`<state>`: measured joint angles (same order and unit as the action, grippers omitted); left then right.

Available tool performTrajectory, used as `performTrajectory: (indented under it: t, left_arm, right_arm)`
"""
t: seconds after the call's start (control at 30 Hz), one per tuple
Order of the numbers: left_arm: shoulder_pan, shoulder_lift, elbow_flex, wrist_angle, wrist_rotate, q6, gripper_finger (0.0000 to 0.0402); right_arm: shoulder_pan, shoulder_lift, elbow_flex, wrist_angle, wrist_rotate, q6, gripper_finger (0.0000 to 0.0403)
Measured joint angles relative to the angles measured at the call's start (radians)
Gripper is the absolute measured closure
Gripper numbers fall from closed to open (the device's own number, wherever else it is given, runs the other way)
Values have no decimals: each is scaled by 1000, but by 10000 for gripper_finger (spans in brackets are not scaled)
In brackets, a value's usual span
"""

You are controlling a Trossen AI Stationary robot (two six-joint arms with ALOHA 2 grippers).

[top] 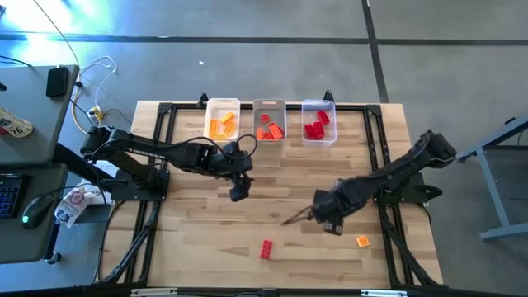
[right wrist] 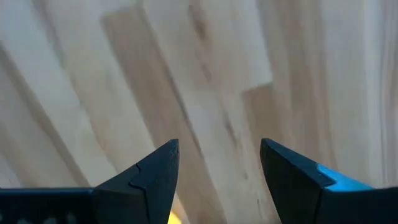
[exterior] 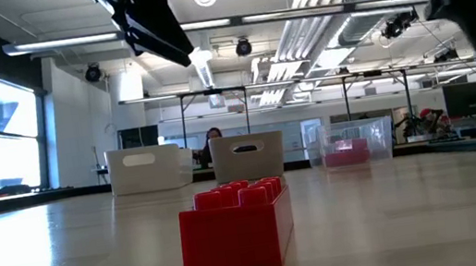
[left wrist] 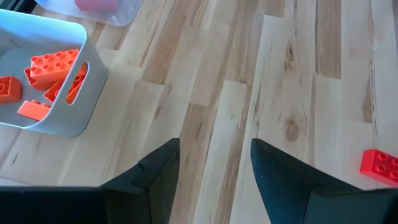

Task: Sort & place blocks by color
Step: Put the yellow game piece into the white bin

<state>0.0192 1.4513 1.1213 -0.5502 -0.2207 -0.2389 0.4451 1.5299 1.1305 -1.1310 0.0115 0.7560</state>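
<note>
Hovering released and empty over the worktop (top: pixel 198 247) are the left hand (top: pixel 238 195) and right hand (top: pixel 323 216), while a red block (top: pixel 266 249) and a yellow-orange block (top: pixel 362 241) are lying loose, the rest sitting in three bins (top: pixel 269 106).

Red block (top: pixel 266 249): studded, lies flat on the worktop, lower centre of the high view. Yellow-orange block (top: pixel 362 241): small, alone, lower right. Remaining blocks lie sorted along the top: yellow-orange pile (top: pixel 222 124) at left, orange-red pile (top: pixel 269 129) in the middle, red pile (top: pixel 317 125) at right.
</note>
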Motion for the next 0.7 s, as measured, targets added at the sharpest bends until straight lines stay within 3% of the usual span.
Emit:
performTrajectory:
  t: [0.3, 0.47, 0.7]
  left_arm:
    - [0, 0, 0, 4, 0, -42, 218]
    - [0, 0, 0, 30, 0, -47, 218]
    - [0, 0, 0, 53, 0, -47, 218]
  right_arm:
    - [190, 0, 0, -43, -40, -36, 192]
    - [295, 2, 0, -45, 8, -57, 192]
    - [407, 2, 0, -52, 27, 37, 192]
